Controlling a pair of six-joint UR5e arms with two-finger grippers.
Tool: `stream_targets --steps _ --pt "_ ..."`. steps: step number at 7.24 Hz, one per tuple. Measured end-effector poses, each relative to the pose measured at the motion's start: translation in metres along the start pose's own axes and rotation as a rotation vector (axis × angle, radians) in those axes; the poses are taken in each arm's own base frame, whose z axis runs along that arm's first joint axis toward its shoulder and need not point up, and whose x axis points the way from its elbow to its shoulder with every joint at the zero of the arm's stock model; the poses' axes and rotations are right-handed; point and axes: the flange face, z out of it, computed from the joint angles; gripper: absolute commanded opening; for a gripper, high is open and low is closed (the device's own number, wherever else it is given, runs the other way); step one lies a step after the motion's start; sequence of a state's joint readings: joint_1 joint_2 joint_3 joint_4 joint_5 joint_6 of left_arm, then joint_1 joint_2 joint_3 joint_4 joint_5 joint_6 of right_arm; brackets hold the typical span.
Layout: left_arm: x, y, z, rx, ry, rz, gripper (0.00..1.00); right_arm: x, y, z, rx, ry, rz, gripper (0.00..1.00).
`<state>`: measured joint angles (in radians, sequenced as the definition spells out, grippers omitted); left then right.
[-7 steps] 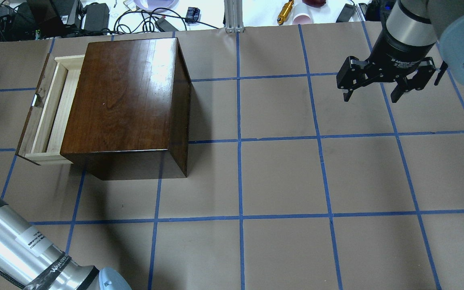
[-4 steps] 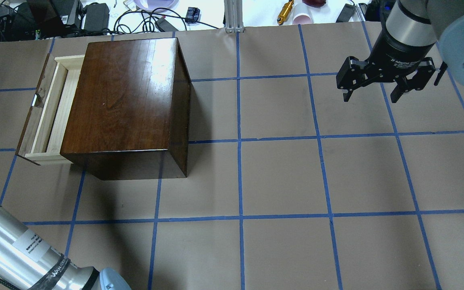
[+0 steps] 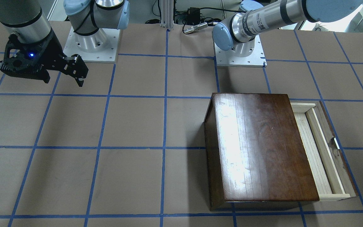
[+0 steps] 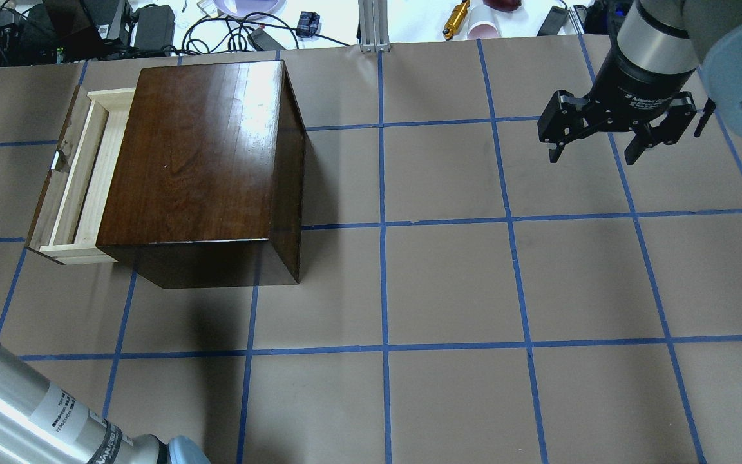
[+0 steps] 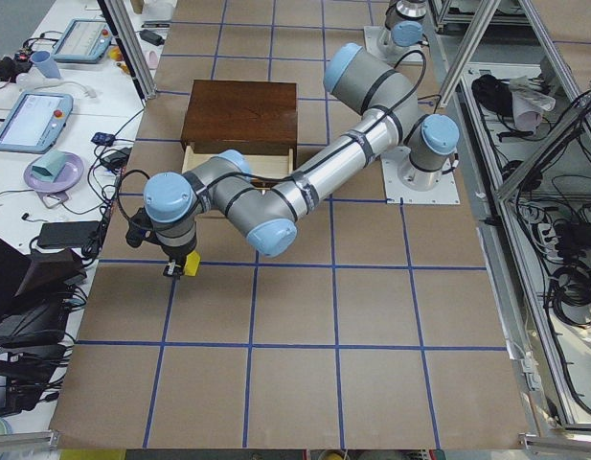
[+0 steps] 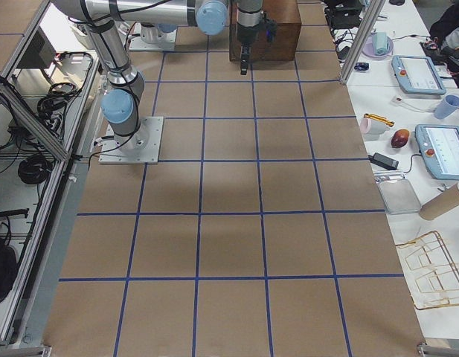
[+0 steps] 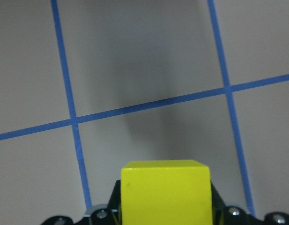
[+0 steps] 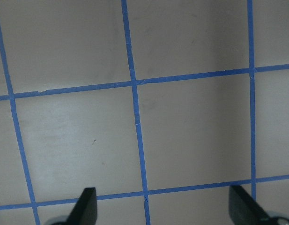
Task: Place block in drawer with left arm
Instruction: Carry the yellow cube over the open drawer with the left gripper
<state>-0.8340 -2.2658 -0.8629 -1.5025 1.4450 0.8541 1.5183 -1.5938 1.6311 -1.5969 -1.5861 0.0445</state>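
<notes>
Yellow and plain-faced, the block [image 7: 166, 193] is clenched between the fingers of the left end effector [image 5: 177, 267]. It hangs well above the brown paper surface [image 4: 448, 283] with its blue tape grid. The left arm [image 5: 314, 177] reaches past the dark wooden box [image 4: 197, 154], so the block is out beyond the front panel of the drawer [image 4: 78, 183], apart from it and not over it. The drawer stands pulled open, its pale wooden floor showing. The right end effector [image 4: 595, 153] hovers well apart at the surface's other end, its fingers spread wide and holding nothing.
</notes>
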Motion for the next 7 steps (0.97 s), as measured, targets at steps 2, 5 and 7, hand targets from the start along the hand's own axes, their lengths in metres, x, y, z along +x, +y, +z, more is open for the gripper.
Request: stream_targets --steps 2,5,7 --pt "0.073 -0.006 -0.039 -0.064 0.062 -0.092 0.00 0.000 0.000 0.000 0.000 0.000 0.000 1.00" --pt "0.186 -0.020 -0.056 -0.117 0.090 -0.172 0.00 0.000 0.000 0.000 0.000 -0.001 0.000 1.00" --pt "0.243 -0.027 -0.045 -0.135 0.089 -0.140 0.00 0.000 0.000 0.000 0.000 -0.001 0.000 1.00"
